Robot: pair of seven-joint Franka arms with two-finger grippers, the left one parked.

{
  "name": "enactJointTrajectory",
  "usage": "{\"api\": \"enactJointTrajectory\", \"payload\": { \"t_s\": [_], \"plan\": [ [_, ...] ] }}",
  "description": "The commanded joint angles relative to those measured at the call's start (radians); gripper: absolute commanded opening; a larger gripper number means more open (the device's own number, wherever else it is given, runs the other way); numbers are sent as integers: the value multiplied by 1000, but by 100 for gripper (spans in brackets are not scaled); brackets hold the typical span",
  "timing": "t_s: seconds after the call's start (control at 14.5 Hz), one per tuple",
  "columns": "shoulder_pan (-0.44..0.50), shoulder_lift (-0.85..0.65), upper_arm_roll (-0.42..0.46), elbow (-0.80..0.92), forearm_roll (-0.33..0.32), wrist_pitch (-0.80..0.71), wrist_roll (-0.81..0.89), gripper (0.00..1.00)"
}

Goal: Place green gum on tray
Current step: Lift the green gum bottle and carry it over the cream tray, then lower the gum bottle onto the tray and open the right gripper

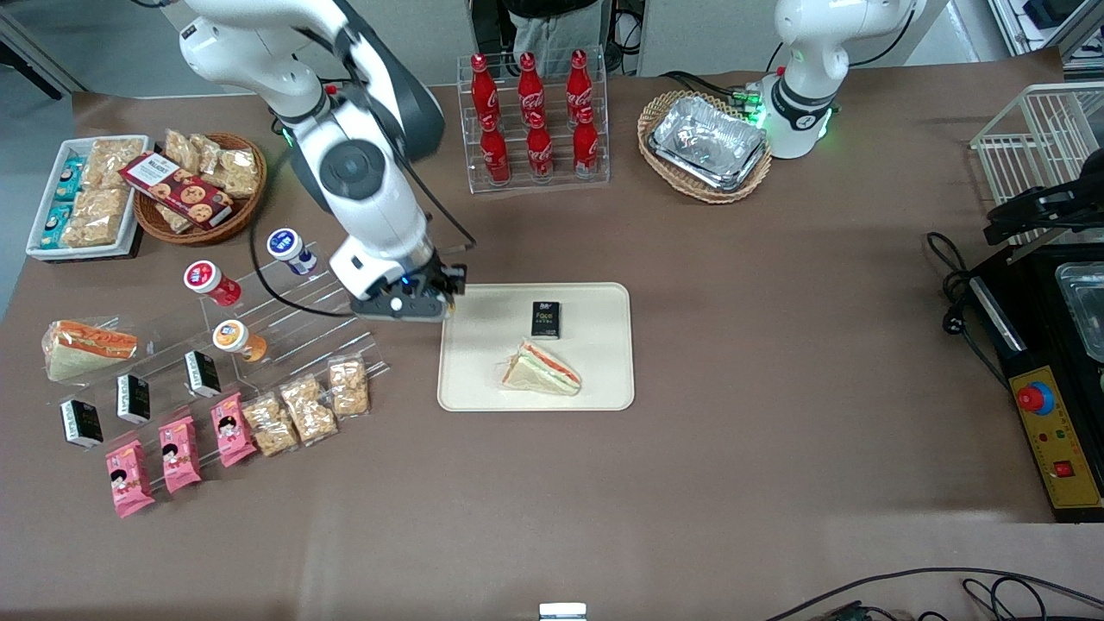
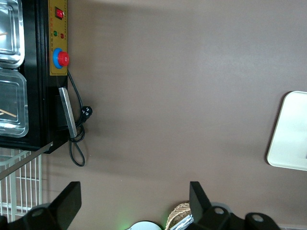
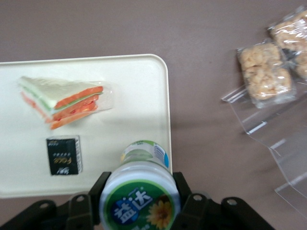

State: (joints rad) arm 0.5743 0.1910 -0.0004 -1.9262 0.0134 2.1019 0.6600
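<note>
My gripper (image 1: pixel 444 293) hangs over the edge of the cream-white tray (image 1: pixel 595 379) that lies toward the working arm's end of the table. In the right wrist view the gripper (image 3: pixel 140 199) is shut on the green gum (image 3: pixel 140 191), a white container with a green lid, its black fingers (image 3: pixel 185 194) pressed against both sides. The gum is held above the tray (image 3: pixel 124 96), close to its corner. In the front view the gum is hidden under the gripper. A wrapped sandwich (image 1: pixel 542 369) and a small black box (image 1: pixel 546 318) lie on the tray.
A clear stepped rack (image 1: pixel 285 328) toward the working arm's end holds blue-lidded (image 1: pixel 286 247), red-lidded (image 1: pixel 210 281) and orange-lidded (image 1: pixel 237 338) containers, black boxes and snack bags (image 1: pixel 309 407). Cola bottles (image 1: pixel 533 121) and a basket of foil trays (image 1: pixel 707 145) stand farther from the camera.
</note>
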Motion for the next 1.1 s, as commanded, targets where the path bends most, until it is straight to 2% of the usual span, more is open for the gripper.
{"api": "enactJointTrajectory", "payload": {
  "t_s": [0.0, 0.41, 0.76, 0.83, 0.9, 0.97, 1.03],
  "plan": [
    [25, 85, -10, -46, -3, 142, 26, 49],
    [41, 212, -10, -93, 0, 345, 32, 50],
    [65, 265, -10, -93, 10, 374, 38, 52],
    [73, 271, -10, -93, 10, 377, 50, 55],
    [76, 271, -10, -91, 11, 377, 62, 83],
    [76, 271, -10, -90, 11, 380, 78, 99],
    [78, 271, -10, -89, 10, 383, 84, 99]
  ]
}}
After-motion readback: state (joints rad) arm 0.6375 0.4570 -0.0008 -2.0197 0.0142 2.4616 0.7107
